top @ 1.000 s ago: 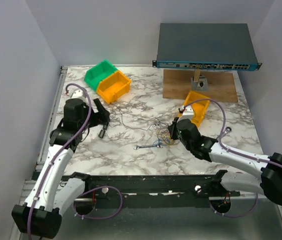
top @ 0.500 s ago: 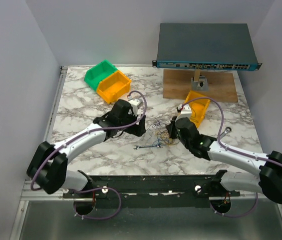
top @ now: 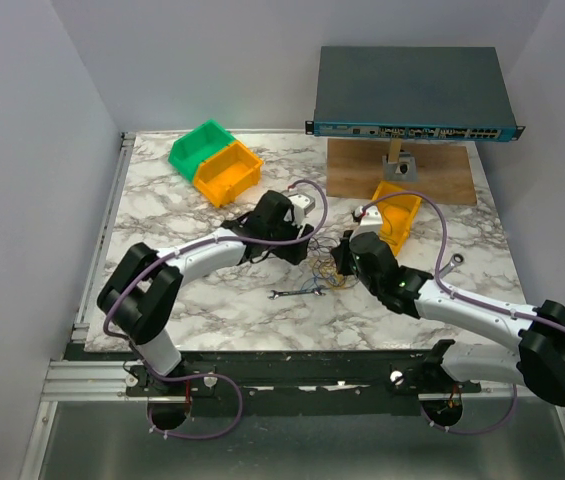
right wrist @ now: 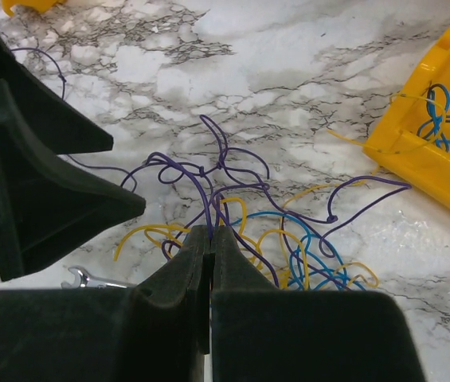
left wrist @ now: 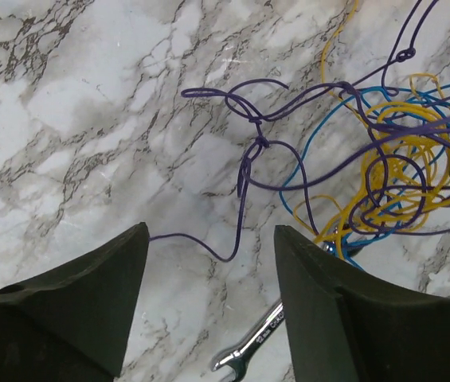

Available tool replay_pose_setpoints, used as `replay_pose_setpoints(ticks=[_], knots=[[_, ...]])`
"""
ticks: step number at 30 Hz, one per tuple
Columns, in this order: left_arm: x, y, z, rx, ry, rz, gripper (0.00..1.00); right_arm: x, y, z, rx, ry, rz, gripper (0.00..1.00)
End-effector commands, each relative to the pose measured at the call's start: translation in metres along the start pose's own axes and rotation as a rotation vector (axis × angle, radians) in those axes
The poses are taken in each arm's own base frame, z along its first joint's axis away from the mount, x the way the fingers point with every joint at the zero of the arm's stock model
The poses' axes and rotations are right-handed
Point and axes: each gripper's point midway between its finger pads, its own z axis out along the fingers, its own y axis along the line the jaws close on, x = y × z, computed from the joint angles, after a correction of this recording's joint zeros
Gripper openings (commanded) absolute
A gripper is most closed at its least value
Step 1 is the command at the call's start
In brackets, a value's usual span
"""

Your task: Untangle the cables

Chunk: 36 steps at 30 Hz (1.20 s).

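The cables lie in a loose tangle of thin purple, blue and yellow wires on the marble table. In the right wrist view my right gripper is shut on a purple cable at the near edge of the tangle. My left gripper is open and empty, low over the table at the left of the tangle, with a purple strand just ahead of its jaws. From above, the left gripper and right gripper face each other across the tangle.
A silver wrench lies just in front of the tangle, and a second wrench lies at the right. A small yellow bin holding blue wire stands behind the right gripper. Green and orange bins stand back left. A network switch rests on a wooden board.
My left arm has swung from the table's left side across to the tangle, its gripper open. My right gripper has stayed at the tangle, shut.
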Motion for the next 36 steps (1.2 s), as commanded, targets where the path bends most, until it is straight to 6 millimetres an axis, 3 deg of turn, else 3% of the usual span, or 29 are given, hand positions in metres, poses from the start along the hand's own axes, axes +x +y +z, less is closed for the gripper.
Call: replay_pose_setpoints(ticks=[1,5,6,8,9,11,17,22,25,27,29,32,33,36], knots=[[-0.014,-0.006,0.02,0.031,-0.02,0.016,0.57,-0.015,0.006,-0.002,-0.018,-0.029,0.008,0.01],[-0.014,-0.004,0.027,0.023,-0.019,-0.001,0.03,-0.013,0.004,-0.003,-0.015,-0.024,0.008,0.03],[-0.017,-0.003,0.025,0.013,-0.027,-0.002,0.0,-0.011,0.002,-0.003,-0.01,-0.017,0.011,0.16],[-0.025,-0.001,0.016,-0.006,-0.059,0.003,0.0,-0.003,0.001,-0.003,-0.008,0.001,0.014,0.51],[-0.028,-0.001,0.01,-0.013,-0.077,0.009,0.0,0.001,0.0,-0.002,-0.007,0.012,0.014,0.63],[-0.037,-0.004,-0.005,-0.003,-0.125,0.029,0.0,0.012,-0.002,0.0,-0.004,0.048,0.017,0.78],[-0.051,-0.013,-0.033,0.015,-0.179,0.051,0.0,0.043,0.022,0.004,-0.15,0.182,-0.003,0.98],[-0.057,-0.024,-0.044,0.065,-0.206,0.057,0.0,0.064,0.014,0.026,-0.053,0.277,-0.043,1.0],[-0.065,-0.028,-0.058,0.072,-0.236,0.063,0.0,0.076,-0.005,0.038,0.08,0.324,-0.073,0.96],[-0.073,-0.028,-0.072,0.072,-0.26,0.064,0.0,0.084,-0.022,0.043,0.176,0.332,-0.078,0.84],[-0.083,-0.023,-0.091,0.061,-0.295,0.043,0.0,0.085,-0.037,0.042,0.26,0.308,-0.059,0.64],[-0.095,0.0,-0.127,0.009,-0.359,-0.037,0.0,0.083,-0.05,0.033,0.302,0.279,-0.003,0.13],[-0.095,0.011,-0.136,-0.015,-0.368,-0.08,0.0,0.079,-0.055,0.029,0.316,0.262,0.023,0.01],[-0.095,0.045,-0.169,-0.083,-0.419,-0.212,0.0,0.07,-0.071,0.015,0.344,0.218,0.096,0.01]])
